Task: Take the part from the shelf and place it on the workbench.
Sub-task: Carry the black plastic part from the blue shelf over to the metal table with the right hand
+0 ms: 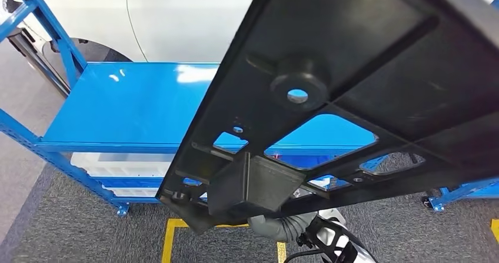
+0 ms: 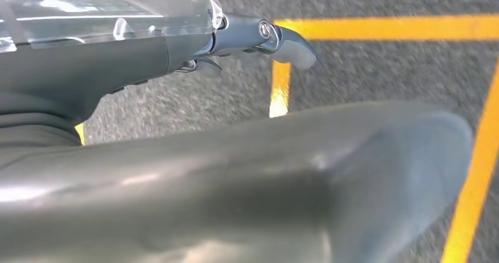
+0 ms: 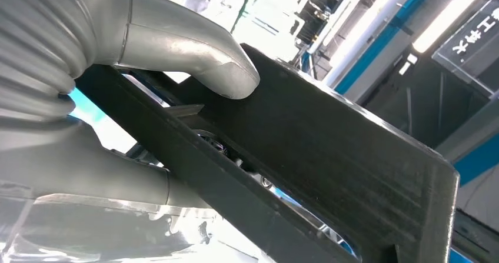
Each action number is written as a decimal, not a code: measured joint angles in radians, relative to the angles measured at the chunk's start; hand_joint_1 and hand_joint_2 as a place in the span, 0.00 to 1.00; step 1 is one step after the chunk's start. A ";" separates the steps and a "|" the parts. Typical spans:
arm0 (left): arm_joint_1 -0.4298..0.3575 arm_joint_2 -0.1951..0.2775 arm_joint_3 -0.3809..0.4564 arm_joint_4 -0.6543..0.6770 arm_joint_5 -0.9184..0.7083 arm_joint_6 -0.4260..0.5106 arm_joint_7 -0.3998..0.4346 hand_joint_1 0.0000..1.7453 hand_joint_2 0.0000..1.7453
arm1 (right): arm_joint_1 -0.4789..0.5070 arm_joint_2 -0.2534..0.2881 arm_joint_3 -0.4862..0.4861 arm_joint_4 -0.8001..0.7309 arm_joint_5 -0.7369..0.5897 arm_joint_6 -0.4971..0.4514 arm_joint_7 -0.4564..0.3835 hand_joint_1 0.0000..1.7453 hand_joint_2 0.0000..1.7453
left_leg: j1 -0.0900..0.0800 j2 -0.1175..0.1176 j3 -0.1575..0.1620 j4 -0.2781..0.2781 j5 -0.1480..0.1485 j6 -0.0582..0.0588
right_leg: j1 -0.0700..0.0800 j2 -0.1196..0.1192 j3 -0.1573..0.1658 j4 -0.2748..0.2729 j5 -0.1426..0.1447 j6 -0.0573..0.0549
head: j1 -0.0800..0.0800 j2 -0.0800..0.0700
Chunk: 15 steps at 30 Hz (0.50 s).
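Right hand (image 3: pixel 147 80) clamps thumb and fingers on the flat black ribbed plastic part (image 1: pixel 353 98), long axis tilted over the blue metal shelf (image 1: pixel 129 107); left hand (image 2: pixel 259 36) holds nothing, fingers spread open

The part (image 1: pixel 376 69) looks like matt black plastic, faintly ribbed in texture; the shelf (image 1: pixel 129 104) is glossy blue painted metal — the floor (image 1: pixel 70 227) is rough grey carpet with yellow tape.
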State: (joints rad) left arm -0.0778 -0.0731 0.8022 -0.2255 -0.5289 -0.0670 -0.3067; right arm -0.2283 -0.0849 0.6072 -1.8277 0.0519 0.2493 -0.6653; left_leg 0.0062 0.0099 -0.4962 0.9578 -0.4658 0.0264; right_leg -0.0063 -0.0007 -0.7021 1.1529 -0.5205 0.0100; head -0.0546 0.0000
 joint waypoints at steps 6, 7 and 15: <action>0.001 0.003 0.026 0.000 0.027 0.011 -0.008 0.00 0.00 | -0.001 -0.013 -0.001 -0.001 -0.029 0.026 0.000 1.00 1.00 | 0.003 0.001 -0.108 0.040 0.055 -0.015 | -0.015 0.000 0.102 0.038 0.019 0.016 | 0.000 0.000; 0.001 0.003 0.030 0.000 0.028 0.012 -0.010 0.00 0.00 | -0.002 -0.013 -0.002 -0.001 -0.033 0.029 0.000 1.00 1.00 | 0.003 0.000 -0.122 0.051 0.060 -0.021 | -0.014 0.001 0.152 -0.035 0.013 0.013 | 0.000 0.000; 0.006 0.011 0.050 0.000 0.035 0.010 -0.020 0.00 0.00 | -0.006 -0.013 -0.020 0.019 -0.065 0.049 0.000 1.00 1.00 | 0.010 -0.004 -0.188 0.185 -0.052 -0.065 | -0.007 -0.003 0.146 -0.134 0.044 -0.047 | 0.000 0.000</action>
State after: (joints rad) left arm -0.0720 -0.0618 0.8521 -0.2254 -0.4944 -0.0572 -0.3265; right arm -0.2347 -0.0980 0.5868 -1.8088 -0.0134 0.2982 -0.6653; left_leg 0.0159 0.0064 -0.6842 1.1431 -0.5183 -0.0382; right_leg -0.0131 -0.0041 -0.5556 1.0188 -0.4766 -0.0375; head -0.0548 0.0000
